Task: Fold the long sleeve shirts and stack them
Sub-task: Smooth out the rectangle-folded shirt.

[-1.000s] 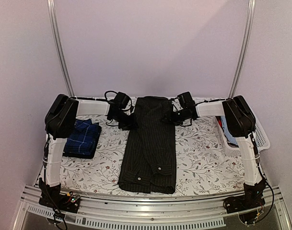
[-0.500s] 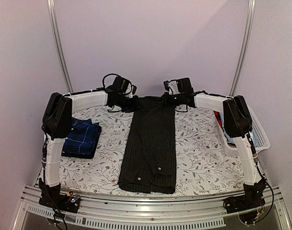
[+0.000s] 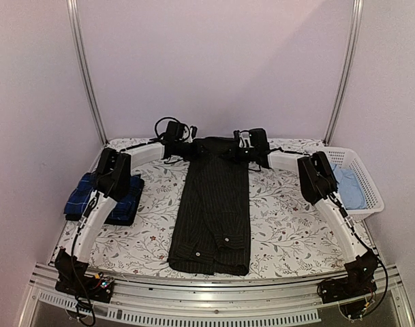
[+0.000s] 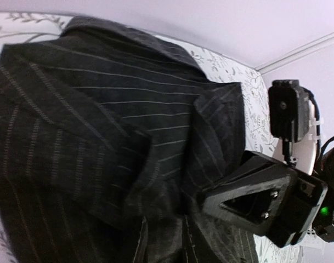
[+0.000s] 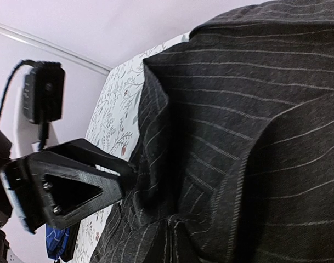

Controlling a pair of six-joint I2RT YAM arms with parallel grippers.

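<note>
The black pinstriped shirt (image 3: 214, 204) lies folded into a long strip down the middle of the table. My left gripper (image 3: 189, 151) and right gripper (image 3: 247, 151) are at the two corners of its far end. In the left wrist view the black cloth (image 4: 101, 120) bunches into my jaws at the bottom, with the right gripper (image 4: 254, 203) facing me. The right wrist view shows the same cloth (image 5: 254, 109) bunched at my jaws and the left gripper (image 5: 68, 189) opposite. The right looks shut on the cloth, the left part open. The navy checked shirt (image 3: 129, 201) lies folded at the left, partly behind my left arm.
A white basket (image 3: 367, 178) with light blue cloth stands at the right edge. The table has a floral cover (image 3: 282, 218). Metal posts rise at the back corners, and the wall is close behind the grippers.
Both arms have stretched out, carrying the grippers further towards the shirt's far end. The basket now shows more fully.
</note>
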